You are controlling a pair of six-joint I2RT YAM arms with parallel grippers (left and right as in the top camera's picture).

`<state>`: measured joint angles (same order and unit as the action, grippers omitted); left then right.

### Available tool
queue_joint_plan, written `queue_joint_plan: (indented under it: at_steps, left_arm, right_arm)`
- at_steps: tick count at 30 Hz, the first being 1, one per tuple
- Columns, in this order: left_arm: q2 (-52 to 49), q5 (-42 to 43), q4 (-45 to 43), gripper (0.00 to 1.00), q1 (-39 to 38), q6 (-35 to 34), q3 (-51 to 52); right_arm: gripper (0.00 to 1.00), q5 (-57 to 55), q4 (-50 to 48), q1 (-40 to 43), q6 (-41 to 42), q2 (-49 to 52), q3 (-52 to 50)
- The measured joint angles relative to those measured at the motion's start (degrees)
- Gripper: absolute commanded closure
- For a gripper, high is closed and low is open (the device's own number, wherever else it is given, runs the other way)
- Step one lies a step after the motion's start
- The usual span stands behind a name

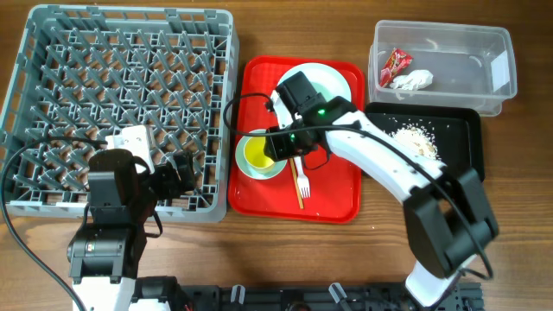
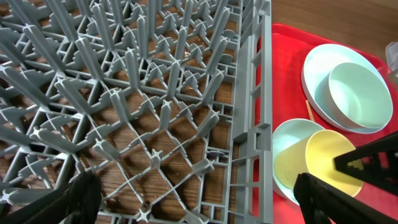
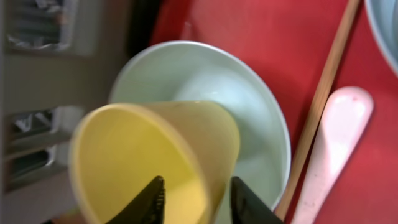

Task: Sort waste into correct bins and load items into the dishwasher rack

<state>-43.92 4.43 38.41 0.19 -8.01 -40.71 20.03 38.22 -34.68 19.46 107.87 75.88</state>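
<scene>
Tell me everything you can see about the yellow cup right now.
The yellow cup is small, plain, plastic-looking and empty. It sits tilted inside a mint bowl on the red tray. The right gripper has its fingers either side of the cup's wall; whether they grip cannot be told.

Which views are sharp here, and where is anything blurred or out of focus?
Overhead: evenly lit and sharp throughout. Left wrist: rack pegs crisp, with dark shadow beneath the lattice. Right wrist: cup and bowl soft-edged, out of focus at close range.
</scene>
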Motion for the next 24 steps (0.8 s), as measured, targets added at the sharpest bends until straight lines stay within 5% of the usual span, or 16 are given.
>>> queue_joint_plan:
  at_steps: [4, 10, 15, 24]
  left_arm:
    - [0.0, 0.0, 0.0, 0.00, 0.0, 0.0, 0.0]
    - [0.0, 1.8, 0.0, 0.00, 0.0, 0.0, 0.0]
    - [-0.8, 18.0, -8.7, 0.00, 0.0, 0.0, -0.1]
    - [-12.9, 51.2, -34.8, 0.00, 0.0, -7.0, -0.3]
  right_arm:
    - [0.96, -0.6, -0.5, 0.0, 2.1, 2.7, 0.0]
    - [0.96, -0.8, 2.9, 5.4, 2.6, -1.9, 2.2]
    - [0.96, 5.6, 2.9, 15.2, 2.3, -15.3, 5.0]
    - [0.96, 36.3, -1.2, 15.6, 2.1, -15.1, 5.1]
